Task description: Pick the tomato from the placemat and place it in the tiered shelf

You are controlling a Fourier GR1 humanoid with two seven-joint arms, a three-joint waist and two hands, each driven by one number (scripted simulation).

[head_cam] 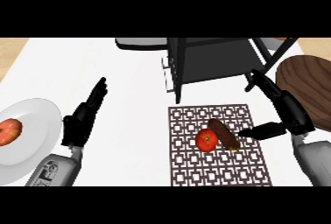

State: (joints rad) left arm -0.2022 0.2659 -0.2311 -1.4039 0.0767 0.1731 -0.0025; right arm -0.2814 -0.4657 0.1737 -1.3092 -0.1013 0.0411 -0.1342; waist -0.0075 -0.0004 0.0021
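Observation:
A red tomato (205, 140) lies on the brown patterned placemat (220, 170), touching a dark brown oblong vegetable (223, 133) on its right. The black tiered shelf (207, 61) stands just beyond the placemat's far edge. My right hand (289, 114) hovers at the placemat's right edge, fingers straight and pointing away, thumb (262, 131) reaching left toward the brown vegetable; it holds nothing. My left hand (81, 122) rests open at the left, fingers up, between the white plate and the placemat.
A white plate (29, 148) at the left edge carries a red-orange fruit (9, 131). A round dark wooden board (307, 81) sits at the right, behind my right hand. A grey dish (139, 43) lies behind the shelf.

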